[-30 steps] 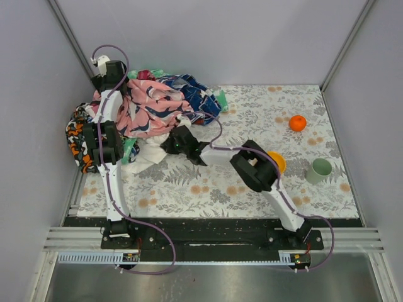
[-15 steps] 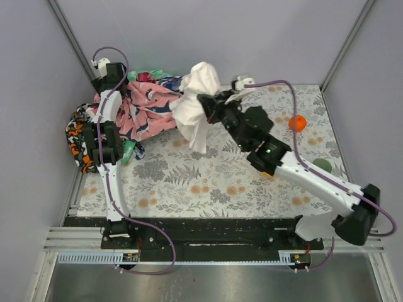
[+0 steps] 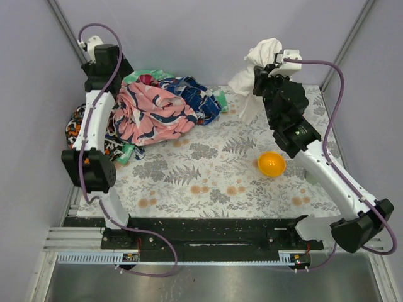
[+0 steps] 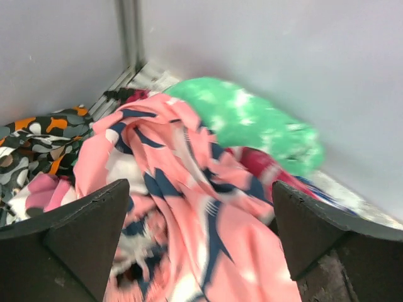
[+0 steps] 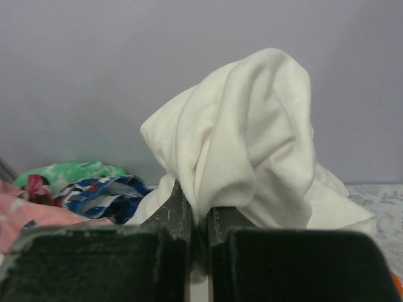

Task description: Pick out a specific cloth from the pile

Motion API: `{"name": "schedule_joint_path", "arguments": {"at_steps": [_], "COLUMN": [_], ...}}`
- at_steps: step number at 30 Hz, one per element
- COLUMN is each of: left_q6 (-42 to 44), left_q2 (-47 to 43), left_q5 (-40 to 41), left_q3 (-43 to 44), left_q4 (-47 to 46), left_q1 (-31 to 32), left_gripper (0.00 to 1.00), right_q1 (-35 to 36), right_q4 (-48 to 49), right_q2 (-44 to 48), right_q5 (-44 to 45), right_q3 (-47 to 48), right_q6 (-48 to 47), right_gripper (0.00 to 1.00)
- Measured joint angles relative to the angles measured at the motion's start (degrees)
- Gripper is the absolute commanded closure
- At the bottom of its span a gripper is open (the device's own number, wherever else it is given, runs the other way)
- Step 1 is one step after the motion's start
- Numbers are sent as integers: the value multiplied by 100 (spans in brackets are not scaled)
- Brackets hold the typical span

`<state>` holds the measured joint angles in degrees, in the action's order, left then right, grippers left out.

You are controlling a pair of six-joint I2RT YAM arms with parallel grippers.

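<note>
The right gripper was pinched shut on the cloth. It held the cloth up in the air near the back wall, over the far right part of the table. Some of the cloth was bunched up above the fingers, and a loose part hung down beside the gripper. The cloth was well apart from the pile, which lay at the far left of the table.

The left gripper was wide open with nothing in it. It hung just above the back of the pile.

The top view showed the whole table, both arms, and how far the cloth was from the pile. It also showed an orange bowl on the table beside the right arm.

The right wrist view showed the grip up close. The two dark fingers were pressed together, and a fold of the cloth went down into the thin gap between them. A bit of the pile showed low at the left of that view.

The left wrist view showed the open fingers, one on each side, and the pile under them. There was a pink cloth with dark blue marks, a green and white one behind it, and an orange, black and white one at the left.

The cloth was plain white and soft, with big folds and no pattern.
</note>
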<state>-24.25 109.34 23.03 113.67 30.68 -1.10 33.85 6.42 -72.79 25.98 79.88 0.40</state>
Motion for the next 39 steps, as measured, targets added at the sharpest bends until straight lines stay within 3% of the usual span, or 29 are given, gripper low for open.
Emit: {"name": "schedule_joint_path", "arguments": {"at_steps": [4, 11, 12, 15, 16, 20, 24, 27, 35, 39], "left_q6": [-28, -245, -315, -474, -529, -743, -890, -1027, -1502, -1729], "left_q2": [-1303, -2990, -3185, -3624, -3740, -4111, -4540, -4907, -5775, -5958], "left_q5": [-61, -170, -184, -343, -400, -549, -542, -514, -417, -315], "left_q3": [-487, -2315, -2743, -3880, -4225, -5069, -5329, -5466, -6214, -6520], "left_q4": [-83, -153, -192, -177, -186, -42, 35, 70, 326, 636], "left_q1": [415, 918, 1040, 1434, 1572, 1915, 2090, 2168, 2184, 2184], "left_gripper": [1, 1, 1, 1, 1, 1, 1, 1, 1, 1], "right_q1": [-658, -1786, -1915, -2225, -2299, -2465, -2448, -2441, -2437, -2437], "right_q4": [-184, -334, -389, -643, -741, -1259, -1392, -1421, -1132, -1366], "right_q2": [-413, -1622, -1867, -2594, -2811, -3185, -2828, -1779, 2164, 3342], "right_q5": [-15, -638, -732, -964, -1025, -1187, -1217, -1137, -590, -483], "right_q3": [61, 168, 216, 393, 426, 433, 308, -348, -2852, -3679], "right_q6": [48, 573, 682, 1062, 1158, 1335, 1379, 1502, 2194, 2420], "right_gripper": [100, 82, 70, 9, 1, 0, 1, 0, 0, 1]}}
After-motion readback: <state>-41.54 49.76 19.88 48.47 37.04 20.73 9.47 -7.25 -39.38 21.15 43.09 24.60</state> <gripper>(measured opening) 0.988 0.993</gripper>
